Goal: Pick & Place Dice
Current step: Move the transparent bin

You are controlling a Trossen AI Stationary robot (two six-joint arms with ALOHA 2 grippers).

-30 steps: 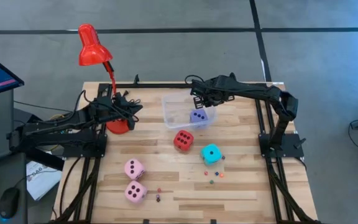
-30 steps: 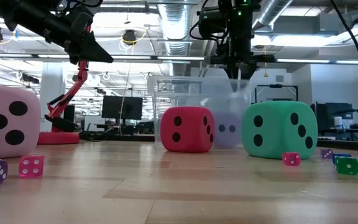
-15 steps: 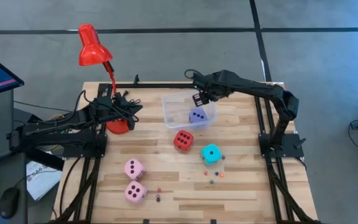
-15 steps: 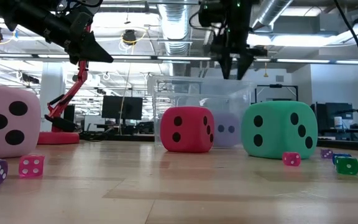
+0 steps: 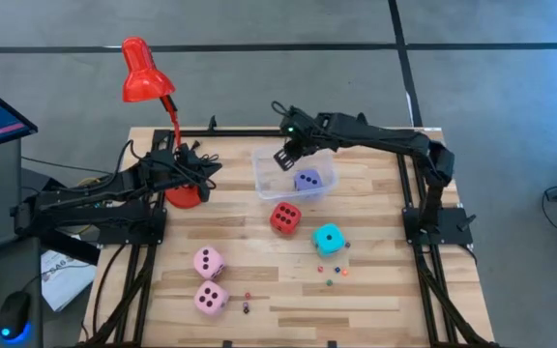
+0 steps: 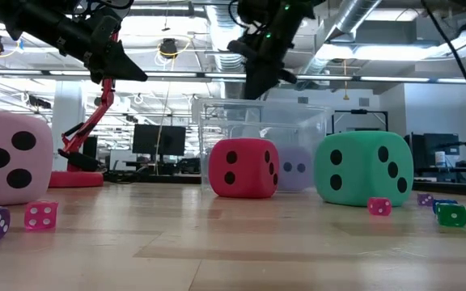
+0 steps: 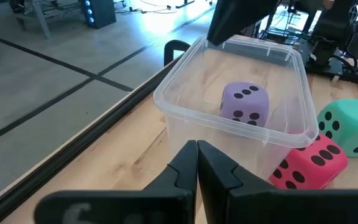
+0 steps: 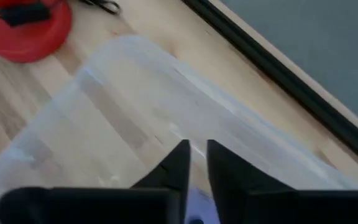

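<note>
Clear, thin-walled plastic bin (image 5: 265, 172) on slatted wood counter (image 5: 259, 275) holds the soft lavender die (image 5: 307, 180). Red die (image 5: 284, 217), cyan die (image 5: 329, 239) and two pink dice (image 5: 209, 278) lie outside. Right end effector (image 5: 285, 157) above the bin, fingers nearly together, empty; left end effector (image 7: 196, 163) closed.

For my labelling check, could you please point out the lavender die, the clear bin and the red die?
lavender die (image 5: 307, 180), high view, its top face.
clear bin (image 7: 173, 81), left wrist view, its near rim.
red die (image 6: 243, 168), low view, its front face.

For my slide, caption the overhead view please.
Lavender die sits in the bin, right gripper above it; four dice wait on the table.
</note>
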